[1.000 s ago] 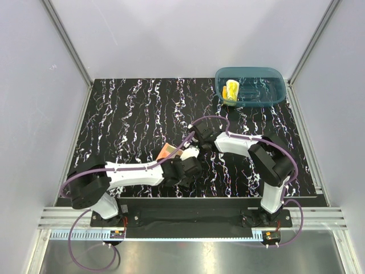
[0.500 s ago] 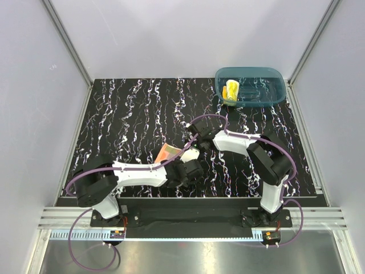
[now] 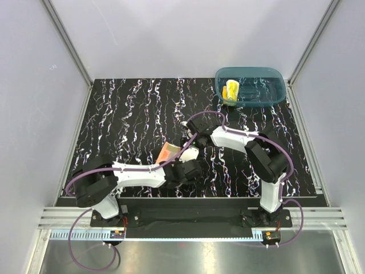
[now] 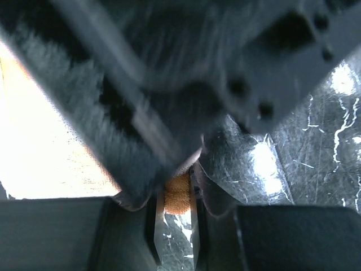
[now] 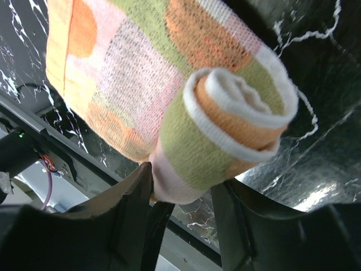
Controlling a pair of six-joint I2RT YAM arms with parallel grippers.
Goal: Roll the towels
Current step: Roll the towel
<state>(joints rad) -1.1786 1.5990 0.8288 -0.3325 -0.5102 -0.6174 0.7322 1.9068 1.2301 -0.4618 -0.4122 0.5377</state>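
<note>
The orange dotted towel (image 3: 168,152) lies near the table's front middle, partly rolled. In the right wrist view its rolled end (image 5: 237,118) sits between the spread fingers of my right gripper (image 5: 183,180), which is open, and the flat part (image 5: 113,73) stretches away. My left gripper (image 4: 177,197) is shut on a small orange fold of that towel (image 4: 177,192), right under the right gripper's dark body (image 4: 186,73). Seen from above, the two grippers meet, the left (image 3: 185,168) just in front of the right (image 3: 191,152). The yellow towel (image 3: 231,90) stands rolled in the tub.
A teal translucent tub (image 3: 268,94) stands at the back right corner of the black marbled table (image 3: 125,114). Grey walls enclose the table on three sides. Purple cables loop over both arms.
My right gripper's jaws have spread apart around the roll. My left gripper has narrowed onto the towel's fold. Both arms have shifted only slightly.
</note>
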